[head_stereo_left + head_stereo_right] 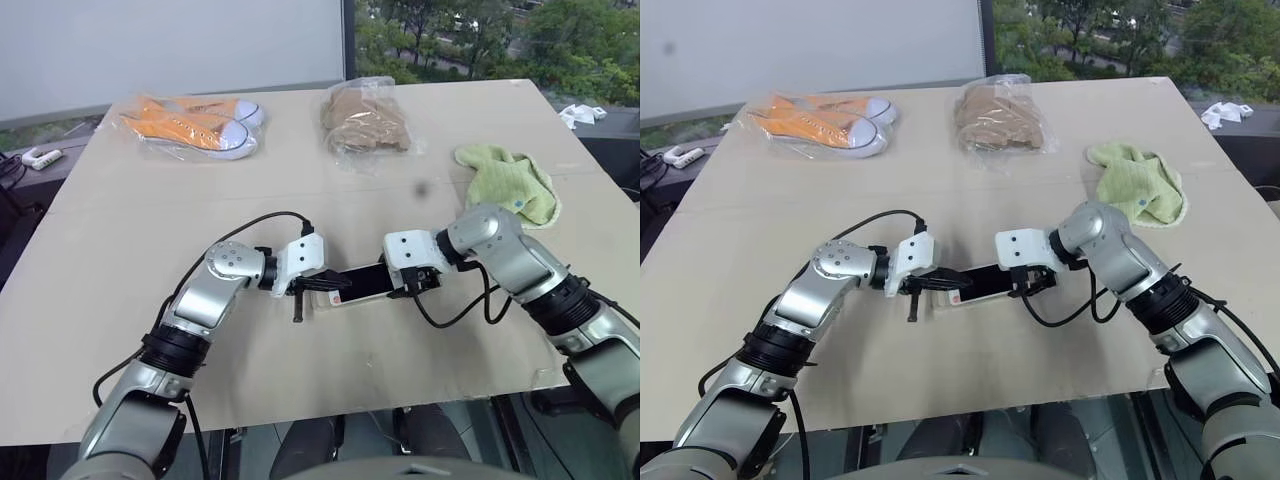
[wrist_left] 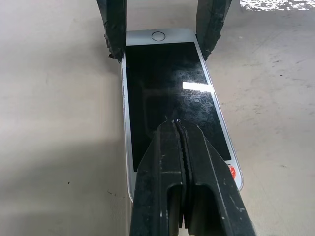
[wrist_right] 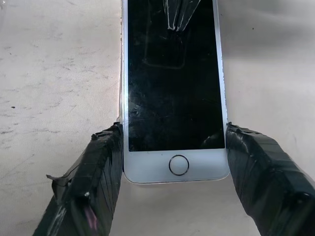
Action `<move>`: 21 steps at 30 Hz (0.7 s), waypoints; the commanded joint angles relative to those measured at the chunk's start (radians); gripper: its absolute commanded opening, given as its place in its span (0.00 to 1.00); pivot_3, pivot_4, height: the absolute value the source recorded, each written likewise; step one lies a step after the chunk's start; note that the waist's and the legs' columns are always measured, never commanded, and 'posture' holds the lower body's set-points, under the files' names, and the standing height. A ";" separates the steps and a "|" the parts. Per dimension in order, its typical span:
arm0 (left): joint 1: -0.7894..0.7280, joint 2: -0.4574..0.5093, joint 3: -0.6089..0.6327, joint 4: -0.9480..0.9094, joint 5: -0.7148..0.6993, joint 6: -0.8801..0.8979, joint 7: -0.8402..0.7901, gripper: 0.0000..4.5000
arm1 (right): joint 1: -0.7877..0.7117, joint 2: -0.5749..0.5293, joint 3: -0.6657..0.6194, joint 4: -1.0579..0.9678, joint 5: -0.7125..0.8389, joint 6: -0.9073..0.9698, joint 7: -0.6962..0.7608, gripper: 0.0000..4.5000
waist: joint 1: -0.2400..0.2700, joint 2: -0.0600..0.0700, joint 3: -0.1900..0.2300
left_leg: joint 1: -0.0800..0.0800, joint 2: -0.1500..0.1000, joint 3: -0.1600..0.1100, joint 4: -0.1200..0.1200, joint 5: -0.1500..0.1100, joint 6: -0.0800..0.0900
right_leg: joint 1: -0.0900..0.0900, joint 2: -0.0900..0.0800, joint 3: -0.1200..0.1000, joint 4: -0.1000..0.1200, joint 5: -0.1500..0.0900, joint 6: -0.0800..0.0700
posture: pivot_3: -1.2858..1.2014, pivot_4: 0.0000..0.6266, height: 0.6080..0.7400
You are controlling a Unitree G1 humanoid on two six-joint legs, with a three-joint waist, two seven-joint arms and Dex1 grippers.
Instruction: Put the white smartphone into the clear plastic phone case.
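Note:
The white smartphone (image 1: 362,283) lies screen up on the table between my two grippers. My right gripper (image 3: 173,129) is shut on it, one finger against each long side at the home-button end (image 3: 178,164). My left gripper (image 2: 177,124) is shut, and its joined fingertips rest on the black screen (image 2: 167,83) near the other end. A thin glossy rim (image 2: 122,123) runs along the phone's long edge and looks like the clear plastic phone case. I cannot tell how far the phone sits in it. A small red mark (image 2: 232,170) shows at that end.
At the table's far side lie orange sneakers (image 1: 190,125) in a clear bag and a tan bundle (image 1: 365,118) in another bag. A green cloth (image 1: 510,180) lies at the right, close behind my right arm. The table's front edge (image 1: 330,410) is near.

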 commanded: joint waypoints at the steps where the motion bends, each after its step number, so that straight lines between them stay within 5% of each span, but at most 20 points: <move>1: 0.037 0.019 -0.040 0.035 0.049 0.022 -0.001 0.00 | -0.010 -0.008 0.009 -0.019 -0.030 0.008 -0.006 0.61 | 0.000 0.000 0.000 | 0.000 0.000 0.000 0.000 0.000 0.000 | 0.000 0.000 0.000 0.000 0.000 0.000 | 0.52 0.24 1.00; 21: 0.083 0.020 -0.049 0.016 0.056 0.042 0.007 0.00 | -0.013 -0.009 0.072 -0.105 -0.105 0.108 -0.011 0.61 | 0.003 0.000 -0.001 | 0.010 0.000 -0.001 -0.002 0.000 0.000 | 0.010 0.000 0.001 -0.002 0.000 0.000 | 0.52 0.24 1.00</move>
